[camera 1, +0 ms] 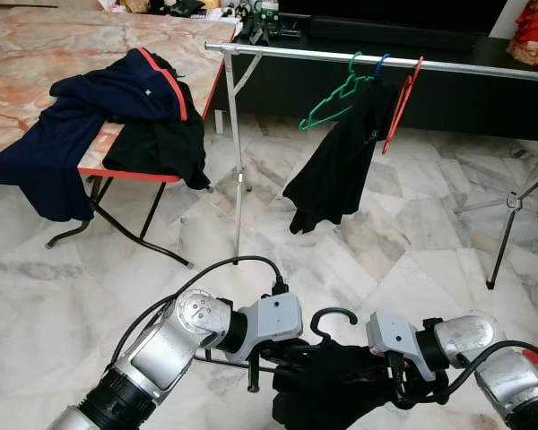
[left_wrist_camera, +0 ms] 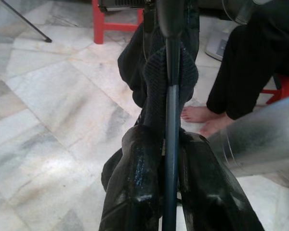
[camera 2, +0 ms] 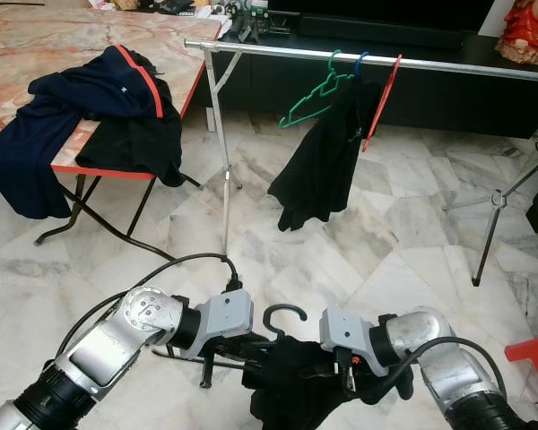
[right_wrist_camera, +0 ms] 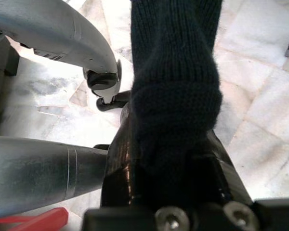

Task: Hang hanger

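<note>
A black hanger with its hook [camera 1: 334, 315] pointing up carries a dark knit garment [camera 1: 327, 381]. It is held low in front of me, between both grippers. My left gripper [left_wrist_camera: 166, 139] is shut on the hanger's thin bar, where the knit cloth wraps it. My right gripper [right_wrist_camera: 176, 120] is shut on a fold of the same garment on the other side. Farther ahead runs the silver clothes rail [camera 1: 287, 54]. On it hang a green hanger [camera 1: 334, 97], a blue hanger [camera 1: 380, 64] with a black garment [camera 1: 336, 161], and a red hanger [camera 1: 402, 100].
To the left stands a marble-topped table [camera 1: 36, 45] with a red edge, and navy and black clothes [camera 1: 117, 116] draped over it. The rack's upright post [camera 1: 237, 161] stands ahead and a tripod leg [camera 1: 502, 233] stands at the right. A seated person's bare feet [left_wrist_camera: 202, 118] and a red stool [left_wrist_camera: 116, 21] are near.
</note>
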`<state>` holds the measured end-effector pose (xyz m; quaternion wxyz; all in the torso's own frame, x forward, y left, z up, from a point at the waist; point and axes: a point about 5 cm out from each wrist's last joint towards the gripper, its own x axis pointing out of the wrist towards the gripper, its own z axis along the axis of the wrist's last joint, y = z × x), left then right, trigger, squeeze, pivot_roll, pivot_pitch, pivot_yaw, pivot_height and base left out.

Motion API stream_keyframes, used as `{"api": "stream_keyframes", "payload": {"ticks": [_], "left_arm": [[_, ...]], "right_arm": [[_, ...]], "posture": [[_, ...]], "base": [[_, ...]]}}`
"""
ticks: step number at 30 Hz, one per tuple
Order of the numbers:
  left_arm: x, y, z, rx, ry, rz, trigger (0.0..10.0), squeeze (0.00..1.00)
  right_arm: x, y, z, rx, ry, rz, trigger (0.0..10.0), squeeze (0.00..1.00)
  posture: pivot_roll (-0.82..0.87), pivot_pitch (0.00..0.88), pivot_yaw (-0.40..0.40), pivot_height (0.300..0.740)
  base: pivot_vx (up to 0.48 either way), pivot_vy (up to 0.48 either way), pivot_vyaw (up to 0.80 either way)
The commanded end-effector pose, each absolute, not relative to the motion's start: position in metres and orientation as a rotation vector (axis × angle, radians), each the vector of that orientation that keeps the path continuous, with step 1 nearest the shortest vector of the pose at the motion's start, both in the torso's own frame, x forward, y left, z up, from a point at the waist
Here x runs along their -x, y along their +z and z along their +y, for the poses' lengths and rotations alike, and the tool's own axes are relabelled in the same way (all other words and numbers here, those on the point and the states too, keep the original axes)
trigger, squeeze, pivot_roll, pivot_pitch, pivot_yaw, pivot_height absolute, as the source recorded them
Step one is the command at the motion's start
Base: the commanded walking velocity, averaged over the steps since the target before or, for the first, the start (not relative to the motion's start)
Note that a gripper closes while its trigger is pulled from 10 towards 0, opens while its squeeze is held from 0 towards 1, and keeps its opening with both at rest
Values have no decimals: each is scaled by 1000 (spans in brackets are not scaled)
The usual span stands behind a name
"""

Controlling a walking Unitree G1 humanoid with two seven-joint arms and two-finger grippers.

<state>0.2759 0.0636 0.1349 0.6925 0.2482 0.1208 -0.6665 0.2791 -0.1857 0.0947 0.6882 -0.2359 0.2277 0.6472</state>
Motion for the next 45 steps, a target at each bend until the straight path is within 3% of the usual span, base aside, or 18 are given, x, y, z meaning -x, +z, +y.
{"api": "stream_keyframes", "payload": {"ticks": [1,16,21,30,36,40,45], "left_arm": [[-273,142,61,-576,-1518,230,10000,1000],[-273,144,94,-660,-1524,322,10000,1000],[-300,162,138,-530,-1165,260,10000,1000],[-302,170,183,-291,-882,182,10000,1000],[-293,129,206,-30,-638,230,10000,1000],[-287,100,208,-2,-568,306,10000,1000],[-282,54,199,30,-501,477,10000,1000]], "right_arm": [[-274,91,-182,543,1491,511,0,0],[-265,74,-193,592,1474,604,0,0],[-270,74,-209,631,1365,622,0,0],[-272,93,-229,620,1258,574,0,0],[-292,135,-240,624,1094,400,0,0],[-296,153,-246,618,1050,345,0,0],[-287,168,-229,594,1131,278,0,0]], "posture": [[-3,178,-64,740],[1,187,-68,740],[-1,206,-71,740],[-14,222,-76,740],[-17,228,-77,740],[-24,230,-80,740],[-39,229,-80,740]], "base": [[0,0,0],[0,0,0],[0,0,0],[0,0,0],[0,0,0],[0,0,0],[0,0,0]]}}
